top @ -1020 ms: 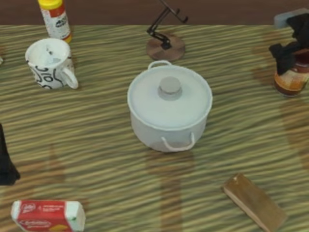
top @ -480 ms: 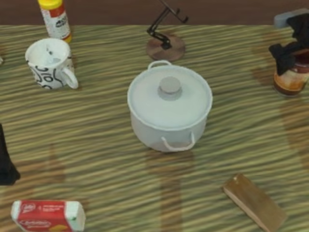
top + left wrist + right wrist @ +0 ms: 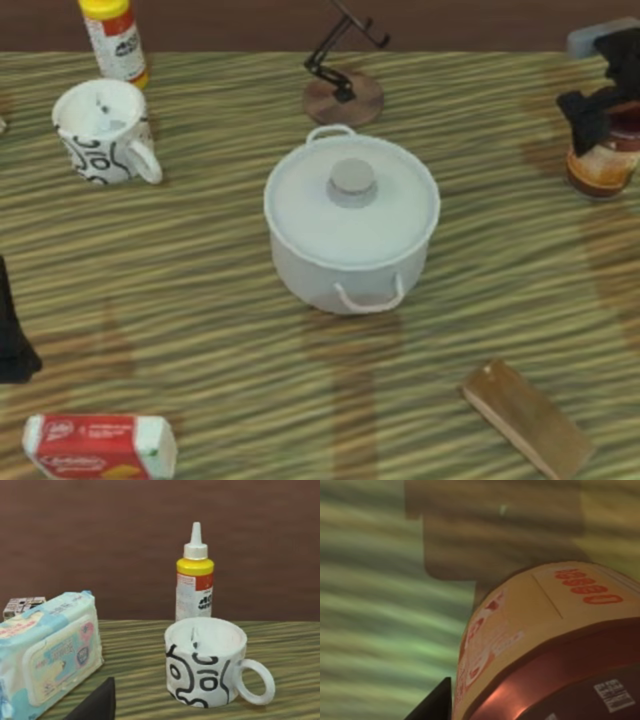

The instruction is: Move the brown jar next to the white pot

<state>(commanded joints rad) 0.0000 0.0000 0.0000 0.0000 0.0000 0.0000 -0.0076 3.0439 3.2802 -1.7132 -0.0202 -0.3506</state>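
Observation:
The brown jar (image 3: 600, 170) stands at the table's far right, well apart from the white pot (image 3: 350, 215) in the middle. My right gripper (image 3: 608, 125) is down over the jar's maroon lid, shut on the jar. In the right wrist view the tan-orange label (image 3: 520, 640) shows at the lower right, with one dark fingertip (image 3: 437, 705) pressed against it. My left gripper (image 3: 12, 345) is parked at the left edge, open and holding nothing. Only one of its fingers (image 3: 97, 702) shows in the left wrist view.
A white mug with black squiggles (image 3: 100, 130) and a yellow-capped bottle (image 3: 113, 38) stand back left. A phone stand (image 3: 343, 95) is behind the pot. A wooden block (image 3: 527, 420) lies front right, a red packet (image 3: 98, 445) front left. A wipes pack (image 3: 50, 650) lies beside the mug.
The jar has not visibly moved under my right gripper. The left arm has not moved.

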